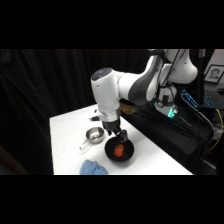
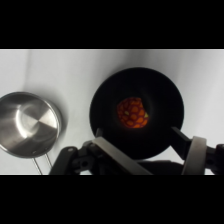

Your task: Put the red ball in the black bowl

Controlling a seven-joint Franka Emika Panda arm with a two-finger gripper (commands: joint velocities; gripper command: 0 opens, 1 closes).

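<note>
Red ball (image 2: 133,112) lies inside the black bowl (image 2: 165,85), near its centre. Gripper (image 2: 147,155) hangs just above the bowl, fingers (image 2: 194,154) spread apart, empty. Steel cup (image 2: 30,123) sits beside the bowl; blue cloth (image 1: 92,168) near it.

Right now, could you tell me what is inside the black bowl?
The red ball lies alone inside the black bowl. The bowl's near rim is partly covered by the open jaws of the gripper.

side: beside table, looking across, far | wrist: straight down, close | shared: black bowl (image 1: 119,151) (image 2: 136,113)
</note>
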